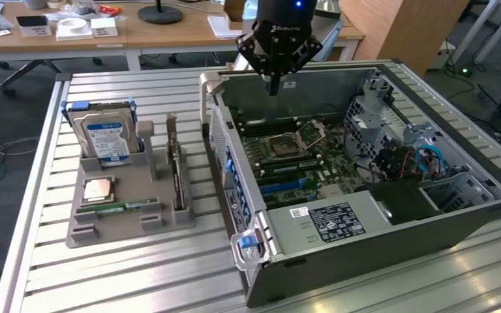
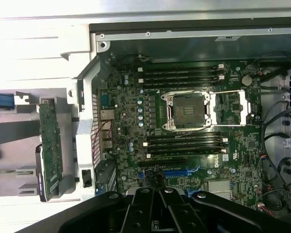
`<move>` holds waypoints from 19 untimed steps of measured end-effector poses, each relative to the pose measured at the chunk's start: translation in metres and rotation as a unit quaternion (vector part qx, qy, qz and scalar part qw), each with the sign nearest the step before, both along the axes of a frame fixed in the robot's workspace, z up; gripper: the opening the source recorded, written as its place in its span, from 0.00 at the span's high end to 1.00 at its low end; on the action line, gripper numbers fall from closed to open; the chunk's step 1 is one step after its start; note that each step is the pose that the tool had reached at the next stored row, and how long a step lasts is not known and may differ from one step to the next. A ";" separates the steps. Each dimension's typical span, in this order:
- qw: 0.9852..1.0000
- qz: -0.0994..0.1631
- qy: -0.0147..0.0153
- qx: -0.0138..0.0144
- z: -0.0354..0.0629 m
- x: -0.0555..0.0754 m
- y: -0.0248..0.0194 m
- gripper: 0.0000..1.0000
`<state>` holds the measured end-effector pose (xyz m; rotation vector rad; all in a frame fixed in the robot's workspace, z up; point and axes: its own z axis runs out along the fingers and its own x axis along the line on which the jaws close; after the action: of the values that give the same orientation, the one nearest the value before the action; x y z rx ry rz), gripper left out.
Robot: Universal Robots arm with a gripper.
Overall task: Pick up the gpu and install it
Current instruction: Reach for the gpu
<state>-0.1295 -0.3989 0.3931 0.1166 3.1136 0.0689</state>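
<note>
The gpu stands on edge in a slot of the grey parts tray, at the exterior view's left of the open computer case. In the wrist view the gpu appears as a green board with a dark face, just outside the case's rear wall. My gripper hangs shut and holds nothing, above the far rear corner of the case, apart from the gpu. Its black fingers meet over the motherboard near the blue expansion slot.
A hard drive with a blue label, a processor chip and a green RAM stick share the tray. Inside the case are an open processor socket, drive cages and cables. Desks with clutter stand behind.
</note>
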 end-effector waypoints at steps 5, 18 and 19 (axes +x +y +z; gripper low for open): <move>1.000 0.000 0.000 0.000 -0.0002 -0.005 0.0000 0.89; 1.000 0.000 0.000 0.000 -0.0005 -0.021 0.0000 0.89; 1.000 0.000 0.000 0.000 -0.0005 -0.022 0.0000 0.89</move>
<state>-0.1519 -0.3989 0.3926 0.1165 3.1136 0.0689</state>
